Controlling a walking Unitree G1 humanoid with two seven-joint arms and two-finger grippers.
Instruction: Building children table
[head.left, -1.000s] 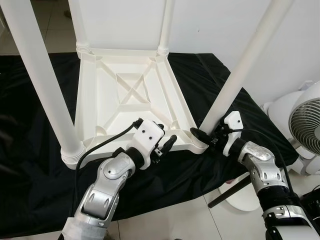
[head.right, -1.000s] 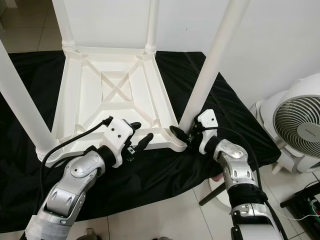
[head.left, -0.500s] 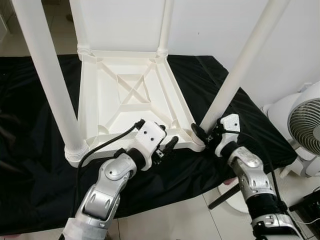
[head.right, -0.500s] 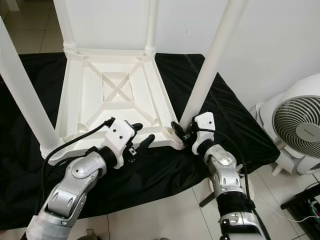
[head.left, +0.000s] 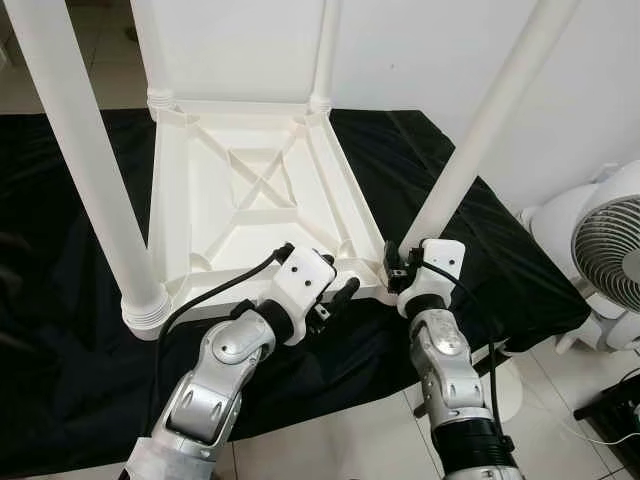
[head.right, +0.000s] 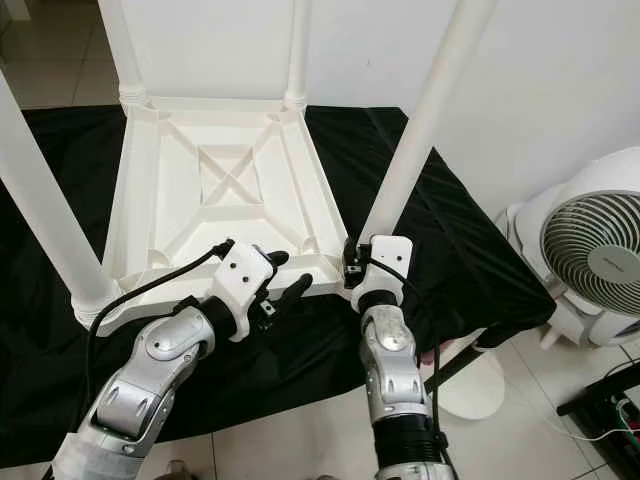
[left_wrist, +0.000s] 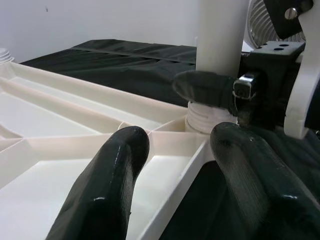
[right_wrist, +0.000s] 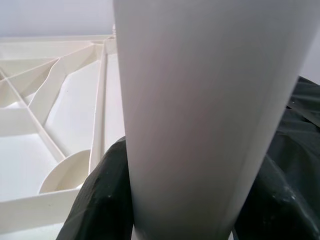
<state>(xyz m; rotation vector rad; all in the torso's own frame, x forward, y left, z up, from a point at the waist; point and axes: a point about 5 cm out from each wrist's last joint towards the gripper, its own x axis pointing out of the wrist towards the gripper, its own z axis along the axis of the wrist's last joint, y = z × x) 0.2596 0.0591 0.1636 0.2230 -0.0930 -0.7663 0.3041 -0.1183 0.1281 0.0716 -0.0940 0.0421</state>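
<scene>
The white table (head.left: 250, 200) lies upside down on a black cloth (head.left: 470, 250). The right gripper (right_wrist: 165, 200) clasps the near right leg (head.left: 480, 130) at its base. The left gripper (left_wrist: 175, 165) straddles the table's near rim, fingers apart.

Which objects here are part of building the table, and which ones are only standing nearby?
Part of the job:
- white tabletop, upside down
- near right leg, clasped at its base by the right tool
- left tool, open over the tabletop's near rim
- three other legs

Only nearby:
- black cloth underneath
- white fan
</scene>
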